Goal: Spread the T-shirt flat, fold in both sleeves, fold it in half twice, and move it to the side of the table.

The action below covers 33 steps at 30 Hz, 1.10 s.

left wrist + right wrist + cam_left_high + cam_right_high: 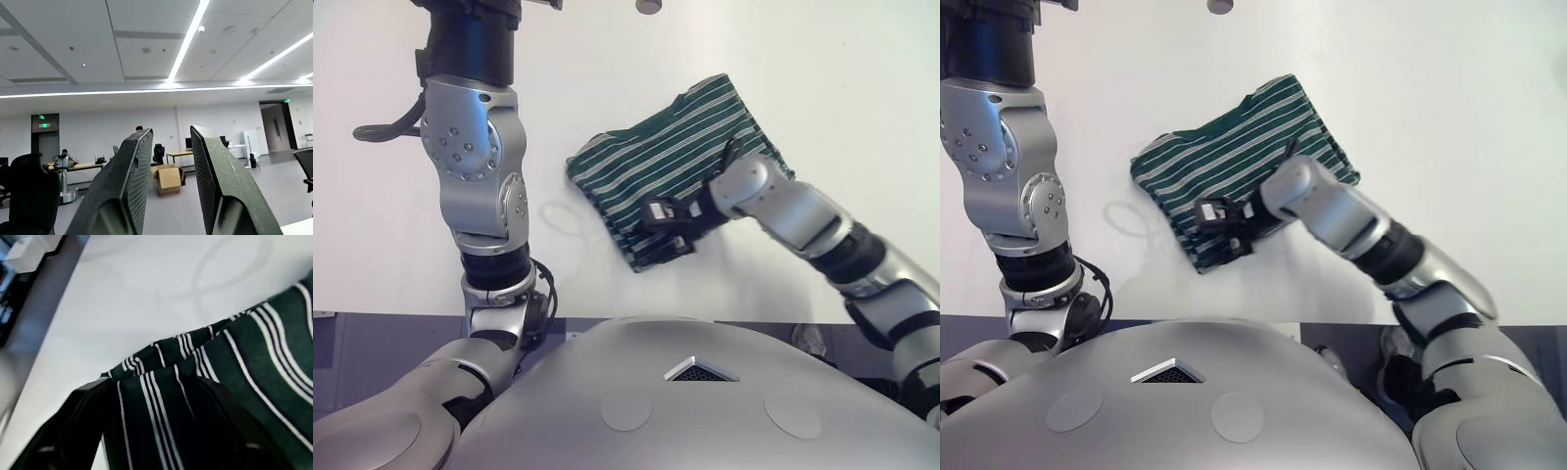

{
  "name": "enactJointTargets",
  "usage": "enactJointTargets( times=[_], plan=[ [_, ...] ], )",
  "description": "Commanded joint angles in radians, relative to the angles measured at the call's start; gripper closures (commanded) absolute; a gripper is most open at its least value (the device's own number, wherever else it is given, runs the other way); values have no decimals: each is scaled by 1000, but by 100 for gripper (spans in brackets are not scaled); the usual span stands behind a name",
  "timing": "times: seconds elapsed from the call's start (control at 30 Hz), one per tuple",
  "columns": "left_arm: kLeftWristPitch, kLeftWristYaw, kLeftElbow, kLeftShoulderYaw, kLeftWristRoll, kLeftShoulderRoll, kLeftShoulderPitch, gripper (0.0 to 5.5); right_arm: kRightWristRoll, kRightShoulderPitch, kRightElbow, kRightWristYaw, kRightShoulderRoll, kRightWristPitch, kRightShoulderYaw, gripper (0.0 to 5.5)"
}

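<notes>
Down low and close in, the right gripper (668, 223) sits at the near corner of the T-shirt (671, 157). Its dark fingers (73, 431) are pinched onto the cloth, with green fabric and thin white stripes running right between them and the layers bunched at the edge. From those fingers the shirt stretches away as a compact folded rectangle, lying slantwise on the white table (832, 88). Near the fingers, on the side toward the other arm, a faint looping line (563, 215) marks the tabletop, just clear of the cloth. Farther out, well past the shirt from the grip, a small grey round thing (648, 6) sits on the table. Now the left gripper (171, 132): it is lifted high, well apart from the shirt and tilted up toward the ceiling. Its two textured fingers (132, 171) are parted with a clear gap and nothing between them. Through that gap, far off in the room, a cardboard box (168, 178) stands on the floor. An office chair (29, 191) shows off to one side of the fingers, and long light strips (188, 39) run across the ceiling above them.
</notes>
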<state>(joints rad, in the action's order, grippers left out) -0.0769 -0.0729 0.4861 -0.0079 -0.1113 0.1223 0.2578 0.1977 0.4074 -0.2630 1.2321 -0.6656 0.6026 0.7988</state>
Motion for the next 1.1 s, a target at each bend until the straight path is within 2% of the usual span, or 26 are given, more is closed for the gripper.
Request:
enactJointTargets(
  times=[0.03,0.17,0.23,0.3,0.4,0.47,0.53,0.6,0.73,0.83,0.97,1.1],
  plan=[
    [14,-86,13,-101,39,37,-59,410,-410,-49,372,129,-499,-636,103,261],
    [-4,-188,-20,-233,79,89,-101,410,-430,-5,464,204,-614,-966,17,261],
    [-14,-222,-45,-284,110,112,-107,410,-370,4,466,274,-661,-1037,-34,261],
    [-12,-247,-71,-304,133,130,-107,410,-203,-13,387,355,-709,-984,-92,261],
    [-26,-262,-112,-314,160,132,-66,410,152,23,196,382,-784,-737,-192,261],
    [-73,-280,-158,-360,192,117,-24,410,304,107,136,382,-783,-592,-283,261],
    [-129,-296,-195,-422,235,94,11,410,320,175,129,381,-739,-520,-349,261],
    [-181,-327,-215,-482,272,87,34,410,147,202,193,307,-639,-571,-350,261],
    [-196,-322,-213,-491,314,88,35,410,-268,97,405,-96,-318,-734,-236,261],
    [-205,-315,-184,-455,310,86,24,410,-482,35,575,-311,-196,-810,-181,261],
    [-213,-290,-143,-398,297,73,9,410,-605,-2,716,-319,-121,-878,-94,261],
    [-215,-269,-140,-356,289,60,-10,410,-699,70,888,-411,31,-1028,-29,261]
  ],
)
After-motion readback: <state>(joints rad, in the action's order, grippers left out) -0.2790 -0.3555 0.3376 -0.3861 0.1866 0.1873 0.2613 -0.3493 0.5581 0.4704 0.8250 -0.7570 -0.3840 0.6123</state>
